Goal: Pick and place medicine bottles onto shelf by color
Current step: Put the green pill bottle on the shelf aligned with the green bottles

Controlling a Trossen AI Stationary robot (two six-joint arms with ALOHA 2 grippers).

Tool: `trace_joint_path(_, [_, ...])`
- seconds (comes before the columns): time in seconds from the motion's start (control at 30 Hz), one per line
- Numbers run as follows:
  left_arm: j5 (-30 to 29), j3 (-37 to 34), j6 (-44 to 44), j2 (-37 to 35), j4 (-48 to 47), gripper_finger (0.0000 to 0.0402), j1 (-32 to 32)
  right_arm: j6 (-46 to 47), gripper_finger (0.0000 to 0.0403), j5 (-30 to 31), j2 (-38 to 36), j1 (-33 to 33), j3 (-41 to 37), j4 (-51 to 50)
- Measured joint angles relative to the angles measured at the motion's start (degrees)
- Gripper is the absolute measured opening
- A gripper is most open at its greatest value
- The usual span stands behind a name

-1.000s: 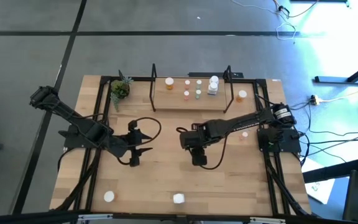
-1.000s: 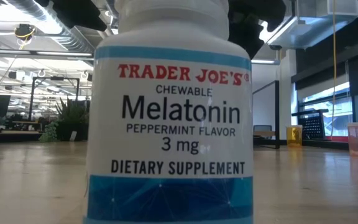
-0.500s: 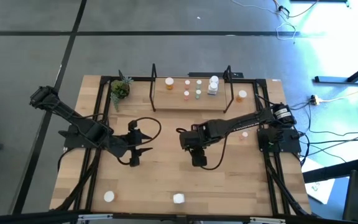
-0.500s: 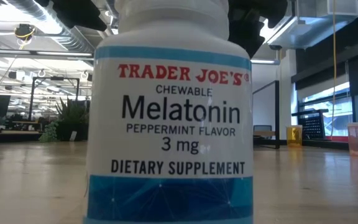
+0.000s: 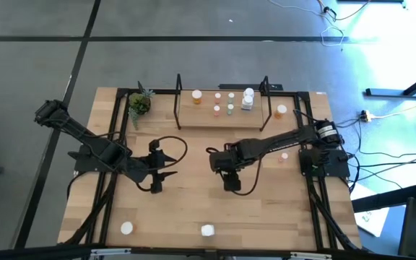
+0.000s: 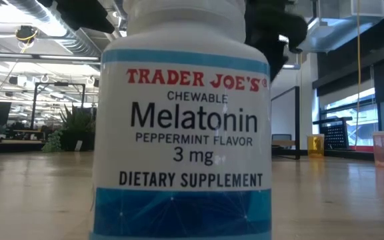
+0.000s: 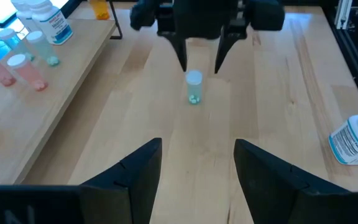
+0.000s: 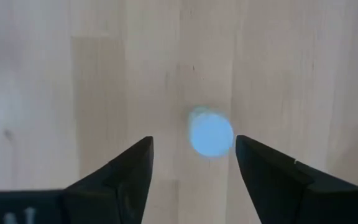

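Right claw (image 5: 231, 185) sits mid-desk, centre of the high view, pointing down over a small pale green bottle (image 7: 193, 88) — fingers spread, one each side of the white cap (image 8: 211, 134), not touching it, nothing held. The bottle stands upright on the desk (image 5: 186, 209).

Left claw (image 5: 157, 170) waits left of centre, fingers (image 7: 128, 180) parted, empty, facing the right claw.

Shelf (image 5: 222, 115) at the upper centre of the high view carries an orange bottle (image 5: 196, 94) at its left end, small pink and green ones mid-board, and a larger white bottle (image 5: 248, 98).

Two white-capped bottles sit near the bottom edge — one (image 5: 126, 228) at lower left, one (image 5: 207, 230) at bottom centre, filling the low view as a labelled melatonin bottle (image 6: 182, 133).
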Motion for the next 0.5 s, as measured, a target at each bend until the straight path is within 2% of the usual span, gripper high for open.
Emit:
trace_joint_path(0.2, [0.0,0.0,0.0,0.0,0.0,0.0195,0.0,-0.4,0.0233,0.5,0.0,-0.8,-2.9,2.9])
trace_joint_path(0.5, [0.0,0.0,0.0,0.0,0.0,0.0195,0.0,-1.8,0.0233,1.4,0.0,-1.2,-3.1,3.6])
